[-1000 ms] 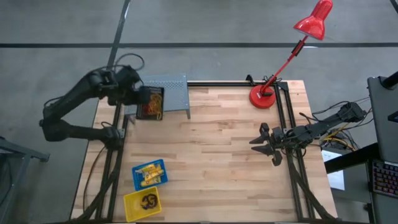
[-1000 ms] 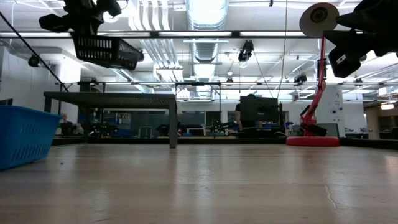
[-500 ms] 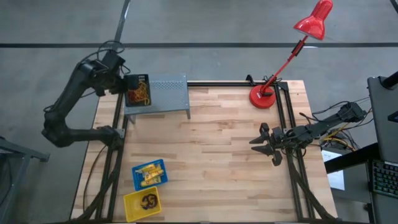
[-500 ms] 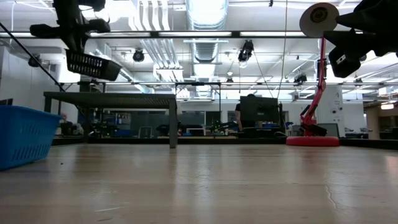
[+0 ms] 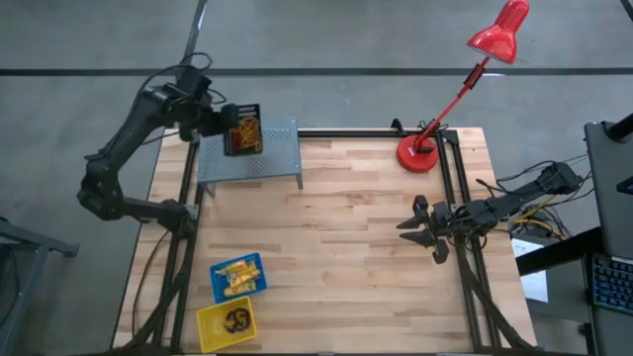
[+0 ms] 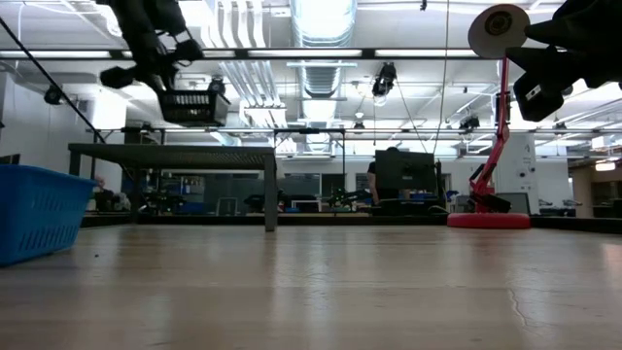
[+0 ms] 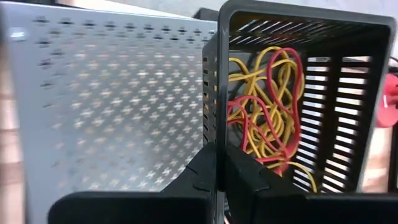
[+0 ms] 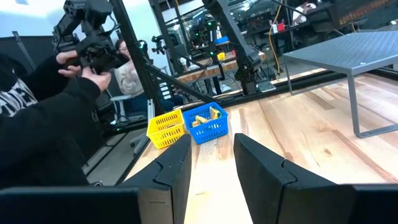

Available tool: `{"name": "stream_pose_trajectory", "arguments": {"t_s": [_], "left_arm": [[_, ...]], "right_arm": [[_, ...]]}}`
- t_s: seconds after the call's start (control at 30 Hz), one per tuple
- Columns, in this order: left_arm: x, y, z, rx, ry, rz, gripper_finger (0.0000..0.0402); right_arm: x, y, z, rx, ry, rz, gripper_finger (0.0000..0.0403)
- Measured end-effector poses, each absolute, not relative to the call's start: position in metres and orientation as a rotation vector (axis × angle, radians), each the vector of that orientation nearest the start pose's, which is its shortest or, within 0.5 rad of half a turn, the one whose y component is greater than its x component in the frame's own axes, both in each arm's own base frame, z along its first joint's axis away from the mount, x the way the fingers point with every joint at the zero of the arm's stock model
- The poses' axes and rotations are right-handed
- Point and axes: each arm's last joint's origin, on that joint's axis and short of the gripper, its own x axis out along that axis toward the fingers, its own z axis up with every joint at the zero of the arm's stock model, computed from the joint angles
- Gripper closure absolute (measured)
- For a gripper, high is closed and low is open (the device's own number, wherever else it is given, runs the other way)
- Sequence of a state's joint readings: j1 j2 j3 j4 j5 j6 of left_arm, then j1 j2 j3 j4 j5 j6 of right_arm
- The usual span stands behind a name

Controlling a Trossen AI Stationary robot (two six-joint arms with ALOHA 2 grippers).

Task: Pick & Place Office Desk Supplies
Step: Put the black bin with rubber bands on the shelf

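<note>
Upper left in the high view, the left gripper [image 5: 220,130], clamped on a black bin's [image 5: 244,130] wall, holds it tipped, opening camera-ward, cables [image 7: 268,118] tangled inside. Right gripper [image 5: 423,229] waits parted, empty.

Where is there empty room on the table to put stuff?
The bare wood in the middle of the table, between the grey shelf, red lamp base and right gripper. It's crowded at the near left corner: blue bin, yellow bin.

Straight down over the whole worktop [image 5: 366,247]; level at its surface; close behind each wrist; perforated shelf [image 5: 267,153] shared.
</note>
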State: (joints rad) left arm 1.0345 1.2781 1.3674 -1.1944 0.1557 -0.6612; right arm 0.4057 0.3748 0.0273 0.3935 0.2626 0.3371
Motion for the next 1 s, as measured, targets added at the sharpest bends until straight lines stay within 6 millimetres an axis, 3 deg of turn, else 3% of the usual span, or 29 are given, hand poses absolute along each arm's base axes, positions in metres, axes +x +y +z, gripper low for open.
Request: {"name": "stream_pose_trajectory", "arguments": {"t_s": [0.23,0.5,1.0], "left_arm": [[0.159,0.206,0.329,-1.196,0.772,1.010,0.0378],[0.200,0.205,0.335,-1.133,0.774,0.999,0.0378],[0.216,0.201,0.321,-1.237,0.808,1.075,0.0378]], "right_arm": [[0.114,0.041,0.178,0.352,-0.019,0.149,0.0278],[0.114,0.041,0.178,0.352,-0.019,0.149,0.0273],[0.114,0.041,0.178,0.352,-0.020,0.149,0.0282]]}}
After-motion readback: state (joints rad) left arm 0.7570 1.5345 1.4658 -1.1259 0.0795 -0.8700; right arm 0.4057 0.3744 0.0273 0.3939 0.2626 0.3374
